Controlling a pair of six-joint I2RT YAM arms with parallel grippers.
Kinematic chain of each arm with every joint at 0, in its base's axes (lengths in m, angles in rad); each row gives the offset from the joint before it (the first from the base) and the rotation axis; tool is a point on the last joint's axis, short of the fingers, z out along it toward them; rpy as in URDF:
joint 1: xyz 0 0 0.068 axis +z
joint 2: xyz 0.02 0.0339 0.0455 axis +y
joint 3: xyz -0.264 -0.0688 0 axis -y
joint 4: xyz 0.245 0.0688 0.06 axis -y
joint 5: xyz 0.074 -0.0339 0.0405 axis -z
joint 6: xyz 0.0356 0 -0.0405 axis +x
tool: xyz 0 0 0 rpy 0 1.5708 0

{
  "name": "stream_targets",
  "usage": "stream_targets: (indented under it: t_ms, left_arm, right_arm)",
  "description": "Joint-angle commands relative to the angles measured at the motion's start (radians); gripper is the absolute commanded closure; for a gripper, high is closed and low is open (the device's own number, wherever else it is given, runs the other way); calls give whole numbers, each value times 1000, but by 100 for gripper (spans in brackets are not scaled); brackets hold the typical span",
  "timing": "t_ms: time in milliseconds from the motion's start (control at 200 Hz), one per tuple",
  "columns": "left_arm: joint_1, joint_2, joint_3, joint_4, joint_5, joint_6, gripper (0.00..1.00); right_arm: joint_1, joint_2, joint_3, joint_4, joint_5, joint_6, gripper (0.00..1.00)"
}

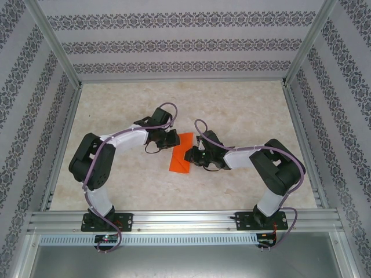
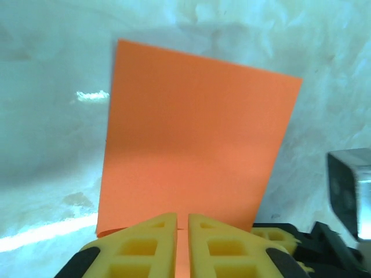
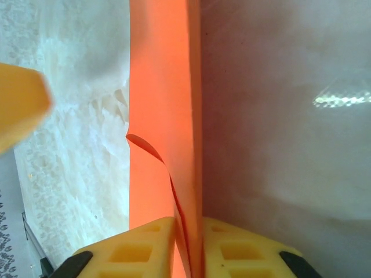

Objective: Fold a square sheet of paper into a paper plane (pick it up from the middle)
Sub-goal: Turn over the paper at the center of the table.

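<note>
sheet: the square sheet of paper (image 1: 178,157) is folded down to a narrower slanted strip with no pointed nose. Cannot tell whether it rests flat or is lifted.
table: the table (image 1: 243,116) is under the sheet, which sits roughly over its middle.
left tool: the left gripper (image 2: 182,225) is at the sheet's far-left edge. Its jaws are almost together, with orange showing in the thin slit, but they are opening above the sheet.
right tool: the right gripper (image 3: 188,231) is at the sheet's near-right edge. Its jaws are closing on doubled layers, and the sheet runs edge-on between them.
flap: a loose flap (image 3: 152,152) is one layer curling off the sheet's folded edge, just ahead of the right fingers.
step: judged mid-fold. A lengthwise fold is made but not flat, and there is no dart shape yet.
next move: probably calls for pressing the curled layer back onto the sheet and sharpening the crease. One gripper anchors the sheet while the other slides or regrasps.
risk: the paper is thin and about to be pinched at one edge of the sheet, so pulling could tear it or skew the fold.
</note>
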Motion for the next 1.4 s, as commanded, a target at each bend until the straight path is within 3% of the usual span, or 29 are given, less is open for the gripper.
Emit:
stream_targets:
  t_ms: [0,155,320,510,574,719,959,1024,1119,1239,1394]
  left_arm:
    - [23,-87,-26,-24,-76,-21,85]
    - [33,-206,-72,-23,-159,-34,85]
    - [38,-334,-113,-20,-257,-43,83]
    - [37,-486,-198,42,-349,-63,80]
    - [38,-541,-246,86,-361,-79,74]
    - [37,-646,-346,139,-407,-110,70]
    - [39,-733,-408,127,-471,-74,57]
    - [42,-750,-419,103,-504,-71,48]
    - [48,-791,-451,96,-553,-88,47]
    - [55,-873,-500,87,-649,-135,45]
    - [65,-962,-542,61,-736,-157,44]
  right_arm:
    - [-7,-10,19,27,-14,-14,84]
    - [-8,-60,37,-52,7,-27,95]
    - [-9,-196,64,-209,71,-75,100]
    - [-8,-386,199,-620,243,-235,100]
    - [-7,-435,267,-767,322,-287,100]
    - [-2,-464,435,-1051,477,-366,100]
    - [82,-247,755,-1559,867,-375,100]
    - [110,-152,824,-1677,920,-374,100]
    - [155,-16,898,-1796,1010,-334,100]
    - [201,129,973,-1847,1034,-301,100]
    - [227,250,1025,-1757,901,-295,100]
